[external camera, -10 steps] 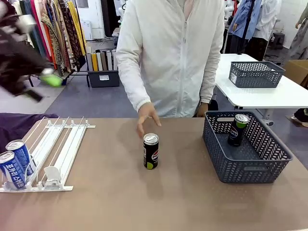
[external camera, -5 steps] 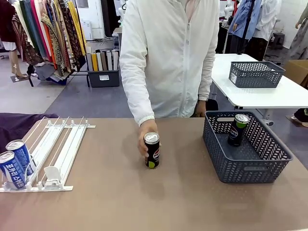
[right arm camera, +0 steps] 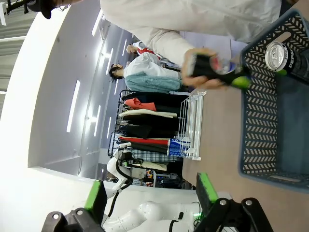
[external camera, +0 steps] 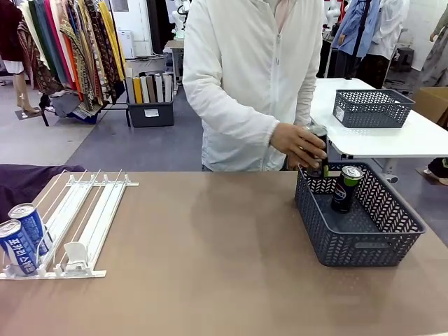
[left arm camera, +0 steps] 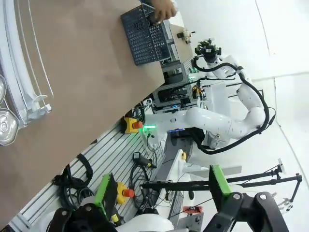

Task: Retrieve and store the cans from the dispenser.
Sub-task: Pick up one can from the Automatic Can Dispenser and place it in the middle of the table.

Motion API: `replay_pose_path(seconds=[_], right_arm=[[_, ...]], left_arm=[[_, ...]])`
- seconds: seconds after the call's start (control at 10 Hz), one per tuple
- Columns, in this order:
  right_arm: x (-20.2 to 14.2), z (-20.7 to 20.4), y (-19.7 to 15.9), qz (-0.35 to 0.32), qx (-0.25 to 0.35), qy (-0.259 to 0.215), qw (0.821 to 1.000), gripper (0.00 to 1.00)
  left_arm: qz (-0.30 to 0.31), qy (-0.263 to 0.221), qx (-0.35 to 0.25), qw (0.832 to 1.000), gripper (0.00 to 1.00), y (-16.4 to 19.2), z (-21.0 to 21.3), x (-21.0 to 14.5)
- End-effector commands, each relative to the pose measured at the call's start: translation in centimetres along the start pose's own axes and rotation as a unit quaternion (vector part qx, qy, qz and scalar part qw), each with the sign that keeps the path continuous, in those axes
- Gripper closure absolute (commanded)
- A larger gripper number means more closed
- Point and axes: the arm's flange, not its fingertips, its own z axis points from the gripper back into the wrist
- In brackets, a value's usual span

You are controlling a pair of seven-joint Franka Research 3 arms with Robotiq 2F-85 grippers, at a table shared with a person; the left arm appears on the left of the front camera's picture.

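While the person's hand [external camera: 297, 145] holds a black can [external camera: 320, 131] above the basket's [external camera: 364, 248] far-left rim, the sound course is to lower it base first, clear of the can [external camera: 346, 187] leaning inside, and release only once seated. Held can: long axis near vertical, silver top up. Two blue cans [external camera: 31, 224] stand at the dispenser's [external camera: 98, 217] front lip, left on the counter [external camera: 210, 273]. Left jaws and right jaws both stand wide apart, empty.
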Motion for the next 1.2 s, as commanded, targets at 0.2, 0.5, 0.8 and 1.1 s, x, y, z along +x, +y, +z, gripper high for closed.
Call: replay_pose_path(seconds=[0.2, 0.5, 0.8, 1.1], right_arm=[[0.0, 0.1, 0.1, 0.013, -0.003, 0.005, 1.0, 0.0], [0.0, 0.1, 0.1, 0.013, -0.003, 0.005, 1.0, 0.0], [0.0, 0.1, 0.1, 0.013, -0.003, 0.005, 1.0, 0.0], [0.0, 0.1, 0.1, 0.013, -0.003, 0.005, 1.0, 0.0]], left_arm=[[-0.015, -0.004, -0.009, 1.0, 0.0, -0.3, 0.0, 0.0], [-0.003, -0.001, 0.002, 1.0, 0.0, -0.2, 0.0, -0.1], [-0.008, -0.004, 0.297, 0.955, 0.0, -2.6, -3.4, -0.7], [-0.092, 0.03, 0.476, 0.874, 0.0, -3.0, -8.4, -0.9]])
